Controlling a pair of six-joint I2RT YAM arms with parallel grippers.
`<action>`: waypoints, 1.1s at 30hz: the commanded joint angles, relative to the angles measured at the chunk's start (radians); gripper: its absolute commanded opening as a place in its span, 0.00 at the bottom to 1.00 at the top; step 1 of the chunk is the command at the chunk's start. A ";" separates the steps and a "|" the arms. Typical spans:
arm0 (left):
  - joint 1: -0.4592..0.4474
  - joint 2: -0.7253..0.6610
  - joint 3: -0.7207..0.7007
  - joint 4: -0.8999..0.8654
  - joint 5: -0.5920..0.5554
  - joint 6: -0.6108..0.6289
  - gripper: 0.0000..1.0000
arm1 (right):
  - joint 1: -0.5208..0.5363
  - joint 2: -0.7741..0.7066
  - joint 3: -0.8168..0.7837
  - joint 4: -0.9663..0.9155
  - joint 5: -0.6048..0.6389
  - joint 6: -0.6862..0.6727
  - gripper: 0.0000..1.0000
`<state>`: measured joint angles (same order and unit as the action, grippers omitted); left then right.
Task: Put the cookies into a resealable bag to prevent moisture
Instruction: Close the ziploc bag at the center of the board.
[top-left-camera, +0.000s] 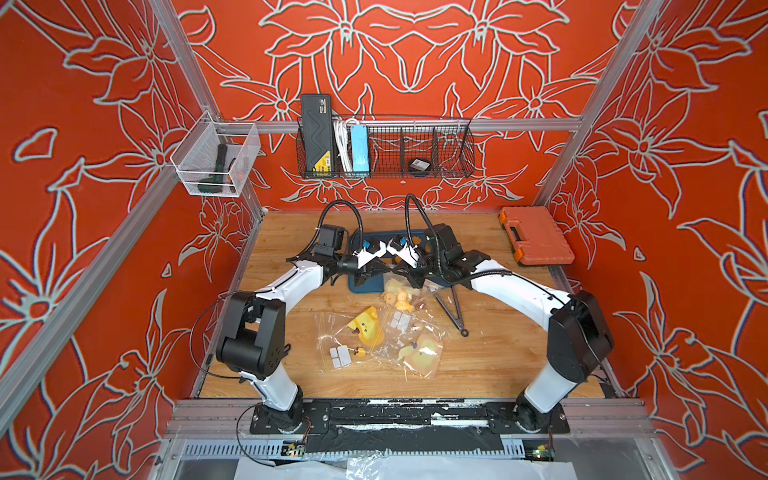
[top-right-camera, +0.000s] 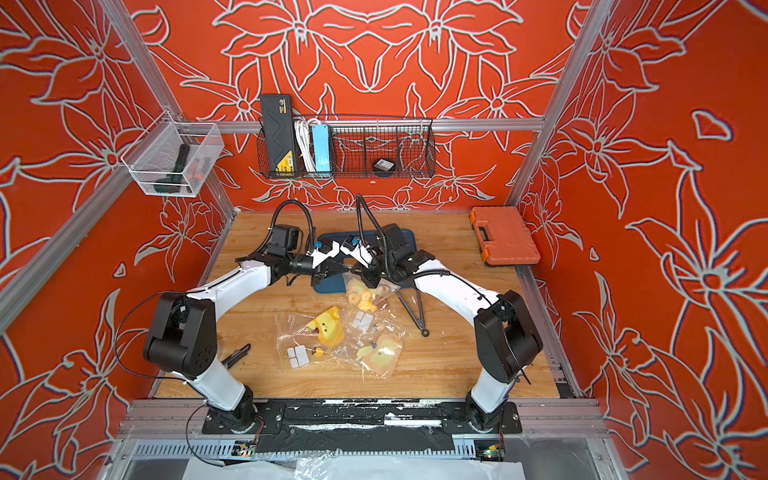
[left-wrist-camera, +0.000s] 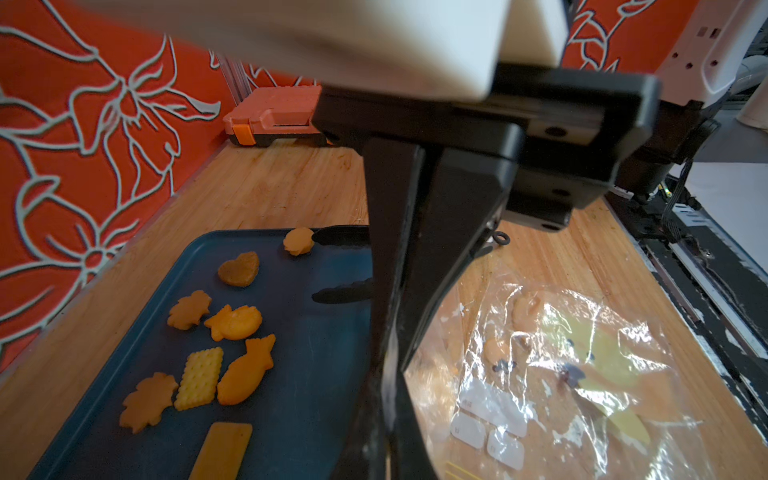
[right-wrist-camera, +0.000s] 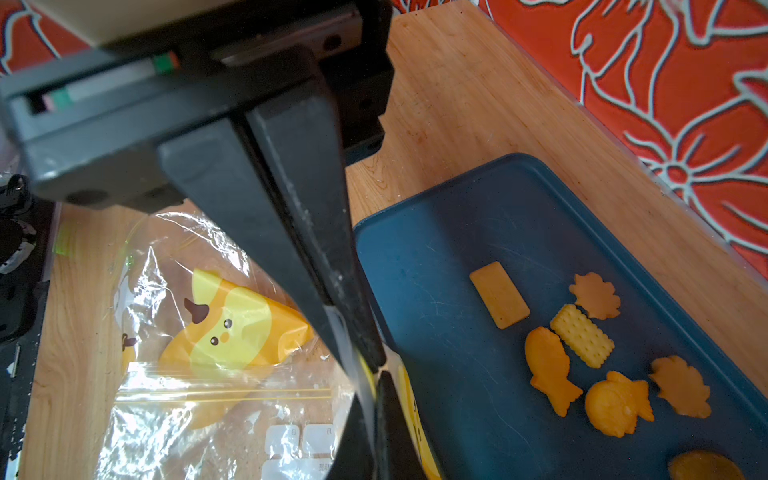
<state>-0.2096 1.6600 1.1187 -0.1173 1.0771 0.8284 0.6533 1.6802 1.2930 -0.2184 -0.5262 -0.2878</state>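
While roughly eight cookies lie loose on a dark blue tray, among them a fish, a heart, leaf and flower shapes, a dimpled cracker and a plain rectangle, a small cluster of yellow ones sits inside the resealable bag. This clear, crinkly bag hangs at the tray's near edge, its mouth raised between the two arms and its filled bottom resting on the wooden surface. At that same edge the right end effector is clenched, with a strip of the bag's clear film pinched between its fingers. Facing it, tips almost meeting, the left end effector is also clenched; bag film lies against its fingers, but whether it actually grips the plastic cannot be made out. Further out from the tray's near edge lie two similar spare bags, flat and crumpled, each with a cartoon figure printed on it. Black tongs lie just off the tray's right-hand corner. Judging by the counts, the task is partly done: some cookies are bagged, most of the tray's cookies still need moving, and the zip seal is not yet pressed closed.
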 joint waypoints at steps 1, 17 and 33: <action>-0.007 0.002 0.020 0.010 -0.010 0.001 0.00 | 0.000 0.000 0.009 0.004 0.000 0.006 0.00; 0.010 0.000 0.035 0.012 -0.061 -0.065 0.00 | -0.055 -0.079 -0.095 -0.058 0.035 -0.004 0.00; -0.053 0.020 0.019 0.018 0.023 -0.036 0.66 | -0.059 -0.073 -0.069 -0.040 -0.044 0.003 0.00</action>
<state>-0.2329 1.6627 1.1366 -0.1089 1.0607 0.7734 0.5938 1.6131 1.1934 -0.2512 -0.5308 -0.2779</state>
